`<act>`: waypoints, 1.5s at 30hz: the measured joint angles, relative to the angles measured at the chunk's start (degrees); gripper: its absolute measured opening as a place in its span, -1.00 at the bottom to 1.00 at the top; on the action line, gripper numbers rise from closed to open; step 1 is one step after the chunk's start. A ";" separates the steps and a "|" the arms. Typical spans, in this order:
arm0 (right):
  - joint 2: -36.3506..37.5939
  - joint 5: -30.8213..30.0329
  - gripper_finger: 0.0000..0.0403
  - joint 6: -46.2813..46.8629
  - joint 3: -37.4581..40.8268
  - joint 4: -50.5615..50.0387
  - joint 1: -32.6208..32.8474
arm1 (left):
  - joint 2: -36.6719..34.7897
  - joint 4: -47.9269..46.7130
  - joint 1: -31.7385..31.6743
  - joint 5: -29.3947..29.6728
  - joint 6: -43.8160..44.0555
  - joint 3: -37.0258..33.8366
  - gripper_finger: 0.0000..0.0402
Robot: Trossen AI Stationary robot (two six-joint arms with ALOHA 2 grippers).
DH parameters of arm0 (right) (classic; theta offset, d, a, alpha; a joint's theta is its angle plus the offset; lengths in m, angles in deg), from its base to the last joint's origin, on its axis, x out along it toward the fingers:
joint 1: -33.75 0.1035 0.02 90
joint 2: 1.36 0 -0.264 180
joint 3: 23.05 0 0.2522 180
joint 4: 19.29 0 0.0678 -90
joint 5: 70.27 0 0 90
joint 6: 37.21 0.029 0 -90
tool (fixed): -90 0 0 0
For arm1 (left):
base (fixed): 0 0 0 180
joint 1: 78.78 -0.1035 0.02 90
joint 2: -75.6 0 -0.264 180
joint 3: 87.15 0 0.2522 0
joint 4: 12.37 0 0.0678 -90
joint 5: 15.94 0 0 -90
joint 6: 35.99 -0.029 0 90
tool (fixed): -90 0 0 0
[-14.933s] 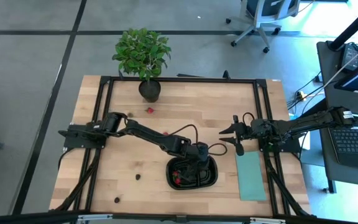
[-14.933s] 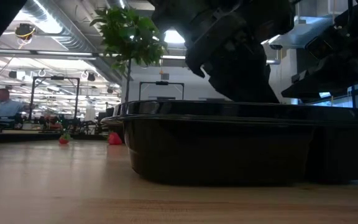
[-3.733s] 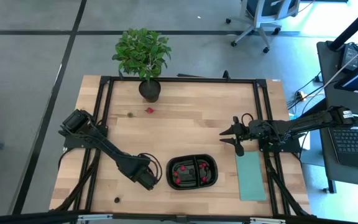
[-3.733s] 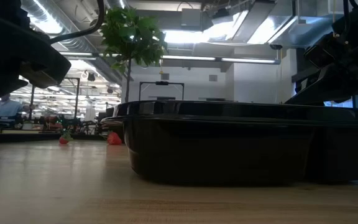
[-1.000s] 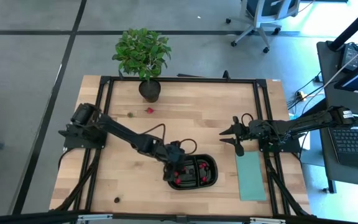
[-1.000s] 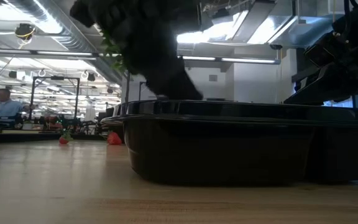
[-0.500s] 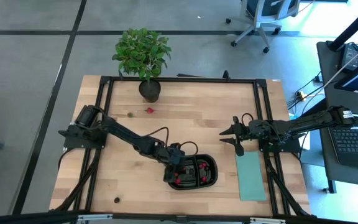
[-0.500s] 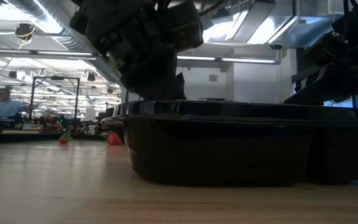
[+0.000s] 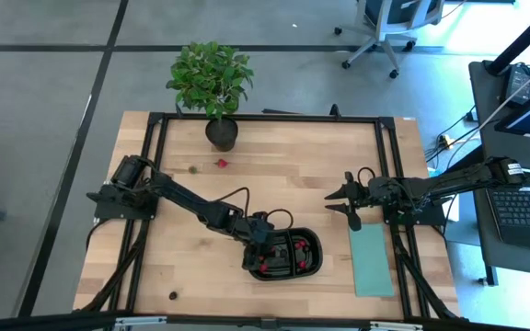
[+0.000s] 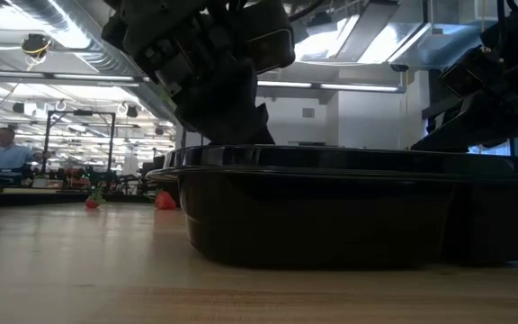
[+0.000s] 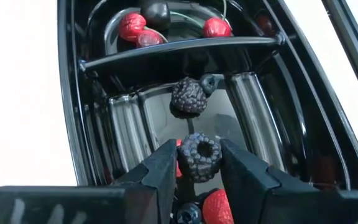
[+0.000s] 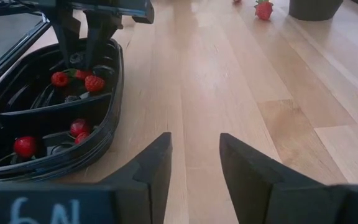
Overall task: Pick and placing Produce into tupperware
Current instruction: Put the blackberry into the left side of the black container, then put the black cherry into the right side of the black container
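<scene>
The black two-compartment tupperware (image 9: 284, 255) sits near the table's near edge, its base on the wood. Red and dark berries (image 9: 294, 250) lie in both compartments. My left gripper (image 9: 263, 241) reaches down into the left compartment and is shut on a dark blackberry (image 11: 199, 157). Another blackberry (image 11: 188, 96) lies on that compartment's floor by the divider (image 11: 179, 51). My right gripper (image 9: 346, 204) waits open above the table, right of the tupperware (image 12: 104, 118). My left gripper pinches the dark blackberry's sides (image 11: 199, 163) between its two fingers (image 11: 163, 171), coming from above and pointing down. The berry sits at the fingertips inside the left compartment, over red berries (image 11: 215, 205); I cannot tell whether it touches them.
A red berry (image 9: 222, 164) and a green-topped red strawberry (image 9: 192, 169) lie near the potted plant (image 9: 221, 133) at the far edge. A dark piece (image 9: 173, 296) lies near the near left corner. A flat teal rectangle (image 9: 371, 261) lies right of the tupperware.
My left gripper has shifted a little toward the table's right over the tupperware's left compartment, then held still. The right arm has kept still.
</scene>
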 joint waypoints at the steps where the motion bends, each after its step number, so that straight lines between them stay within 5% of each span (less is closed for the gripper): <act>1: -0.01 0.00 -0.32 -0.03 0.00 0.00 0.00 | 0.00 0.02 0.00 0.00 0.12 0.00 -0.43; 15: 0.00 0.00 -0.32 -0.03 0.00 0.00 0.00 | -0.02 0.16 -0.06 -0.33 0.29 0.00 -0.42; 19: 0.00 0.00 -0.32 -0.04 0.00 0.00 0.00 | -1.68 0.05 -0.52 -6.92 1.40 0.00 -0.41; 29: -0.01 -0.01 -0.32 -0.03 0.00 0.00 0.00 | -10.35 -11.23 -0.42 -7.71 3.30 0.02 -0.01; 34: -0.02 0.00 -0.32 -0.03 0.00 0.00 0.00 | -17.30 -20.33 1.40 -5.34 10.58 0.02 0.10; 45: -0.02 -0.04 -0.32 -3.25 0.00 1.63 -0.01 | -24.04 -40.45 8.92 -3.29 43.81 0.04 0.11</act>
